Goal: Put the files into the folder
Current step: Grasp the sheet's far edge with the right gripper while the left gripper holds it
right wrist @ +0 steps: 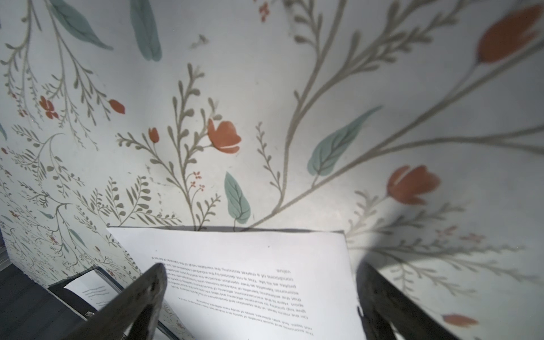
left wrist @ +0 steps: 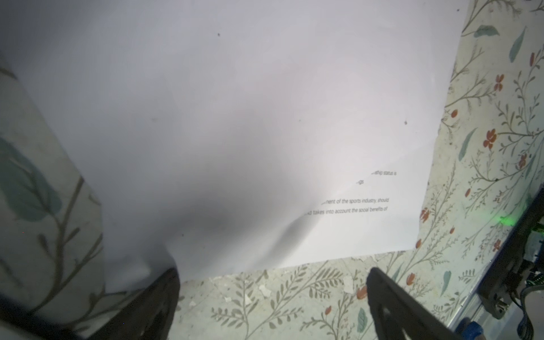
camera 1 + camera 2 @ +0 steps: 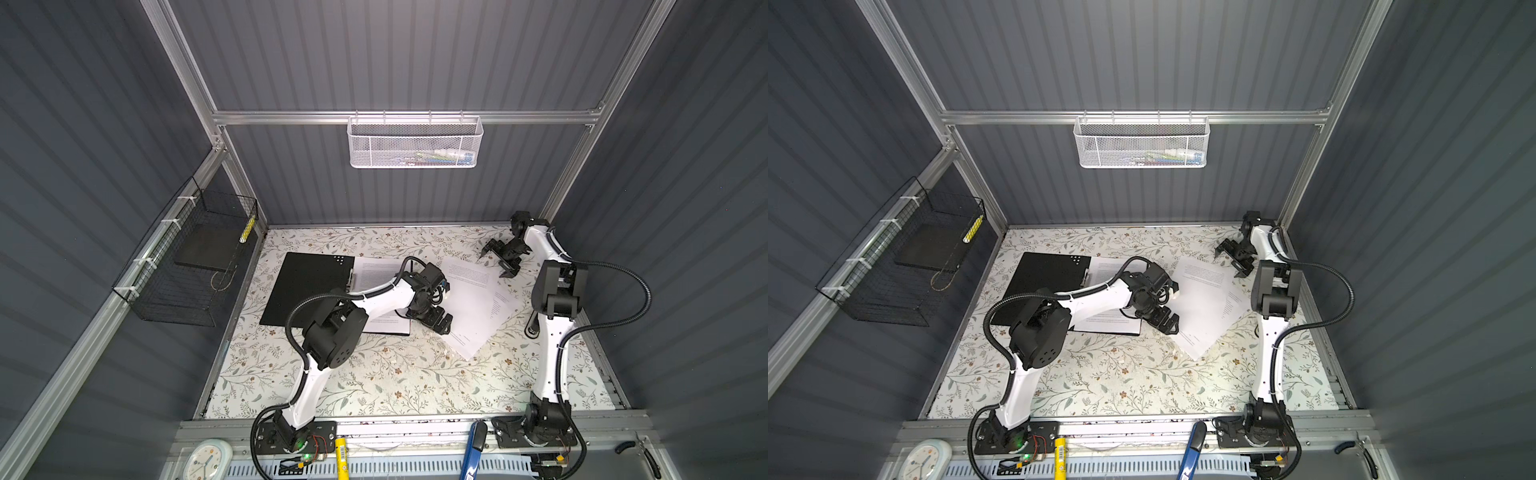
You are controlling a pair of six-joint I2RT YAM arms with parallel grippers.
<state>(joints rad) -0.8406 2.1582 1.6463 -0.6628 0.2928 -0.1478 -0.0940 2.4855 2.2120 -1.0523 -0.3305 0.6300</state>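
The loose white paper sheets with black printed text (image 3: 469, 303) (image 3: 1200, 303) lie fanned and overlapping on the floral-patterned tabletop (image 3: 374, 374), just right of the thin folder (image 3: 307, 286) (image 3: 1042, 282). The folder lies open and flat with its black inside up, left of centre, and one more printed white sheet (image 3: 374, 270) rests on its right half, partly hidden by the left arm.

The left gripper (image 3: 440, 324) (image 3: 1169, 322) sits low at the near left edge of the loose sheets, jaws spread wide and holding nothing. In the left wrist view (image 2: 270, 279) one finger (image 2: 164, 288) stands right at the paper's buckled edge – whether it touches is unclear – and the other is over bare tabletop.

The right gripper (image 3: 498, 259) (image 3: 1231, 257) hangs at the far right corner of the sheets, jaws also wide apart and empty – its wrist view (image 1: 260, 269) shows the top sheet's far edge between the two fingers.

A white mesh basket (image 3: 415, 143) hangs on the back rail and a black wire basket (image 3: 187, 257) on the left wall.
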